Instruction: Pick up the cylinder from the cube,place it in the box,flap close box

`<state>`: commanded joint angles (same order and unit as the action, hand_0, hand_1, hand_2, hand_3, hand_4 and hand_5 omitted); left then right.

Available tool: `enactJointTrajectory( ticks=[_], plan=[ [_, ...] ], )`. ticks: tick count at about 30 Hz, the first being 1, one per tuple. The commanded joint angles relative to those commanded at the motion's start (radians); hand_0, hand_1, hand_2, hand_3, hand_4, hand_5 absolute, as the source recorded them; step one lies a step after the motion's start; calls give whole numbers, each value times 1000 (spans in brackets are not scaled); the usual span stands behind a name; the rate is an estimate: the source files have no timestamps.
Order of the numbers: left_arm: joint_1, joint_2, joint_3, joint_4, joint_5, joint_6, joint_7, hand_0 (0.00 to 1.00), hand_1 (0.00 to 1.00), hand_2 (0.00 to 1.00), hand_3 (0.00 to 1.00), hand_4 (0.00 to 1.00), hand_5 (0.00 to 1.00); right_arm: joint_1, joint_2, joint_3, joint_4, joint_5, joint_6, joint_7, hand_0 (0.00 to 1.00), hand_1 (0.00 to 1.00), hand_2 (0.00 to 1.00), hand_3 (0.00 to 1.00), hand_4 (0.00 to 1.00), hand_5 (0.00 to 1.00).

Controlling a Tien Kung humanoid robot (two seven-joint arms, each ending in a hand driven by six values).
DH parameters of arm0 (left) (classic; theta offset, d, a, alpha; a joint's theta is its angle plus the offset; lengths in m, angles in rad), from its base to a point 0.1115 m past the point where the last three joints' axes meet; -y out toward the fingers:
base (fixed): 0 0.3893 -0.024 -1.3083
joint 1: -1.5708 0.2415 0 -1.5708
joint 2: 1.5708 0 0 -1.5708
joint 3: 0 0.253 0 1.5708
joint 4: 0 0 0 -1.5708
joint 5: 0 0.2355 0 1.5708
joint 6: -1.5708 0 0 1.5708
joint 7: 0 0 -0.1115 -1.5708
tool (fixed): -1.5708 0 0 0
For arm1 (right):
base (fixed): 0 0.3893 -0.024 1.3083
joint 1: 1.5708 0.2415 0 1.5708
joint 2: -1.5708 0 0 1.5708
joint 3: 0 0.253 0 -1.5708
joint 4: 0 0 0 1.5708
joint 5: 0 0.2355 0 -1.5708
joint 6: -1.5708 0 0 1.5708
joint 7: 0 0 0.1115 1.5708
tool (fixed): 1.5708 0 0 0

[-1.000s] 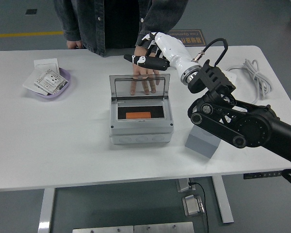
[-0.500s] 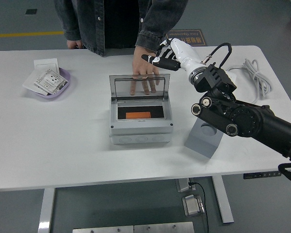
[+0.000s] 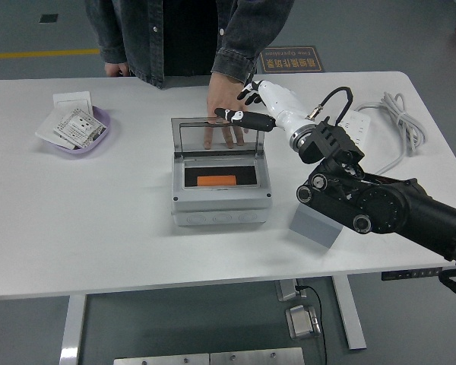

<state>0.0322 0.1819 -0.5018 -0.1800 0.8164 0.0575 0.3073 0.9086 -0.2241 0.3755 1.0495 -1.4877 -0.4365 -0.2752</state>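
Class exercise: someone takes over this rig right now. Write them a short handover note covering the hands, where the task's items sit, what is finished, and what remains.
Right robot hand: fingers extended, holding nothing, at the top edge of the box's upright clear lid.
Left robot hand: not in view.
A person's hand rests flat on the table behind the lid.
Box: open, an orange piece lying inside, probably the cylinder.
Grey cube: right of the box, partly hidden by the arm.
Done: placing, apparently.
Left: flap the lid shut.
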Motion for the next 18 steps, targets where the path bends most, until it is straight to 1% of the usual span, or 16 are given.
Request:
enactJointTrajectory(
  ticks=[4, 7, 9, 18],
  plan=[
    [0, -1, 48, 0, -49, 3, -10, 584, 613, 546, 571, 469, 275, -22, -18, -3, 43, -24, -6, -2, 733, 676, 642, 667, 977, 833],
    [1, -1, 67, -1, -68, 4, -14, 584, 613, 546, 571, 469, 275, -39, -31, -6, 68, -39, -10, -3, 733, 676, 642, 667, 977, 833],
    [1, -1, 71, 0, -73, 5, -15, 584, 613, 545, 571, 469, 274, -50, -41, -7, 82, -50, -12, -4, 720, 670, 640, 666, 979, 847],
    [2, 0, 81, 0, -80, 7, -19, 583, 614, 546, 571, 468, 272, -90, -86, 1, 149, -92, -20, -11, 710, 658, 638, 663, 972, 842]
  ],
)
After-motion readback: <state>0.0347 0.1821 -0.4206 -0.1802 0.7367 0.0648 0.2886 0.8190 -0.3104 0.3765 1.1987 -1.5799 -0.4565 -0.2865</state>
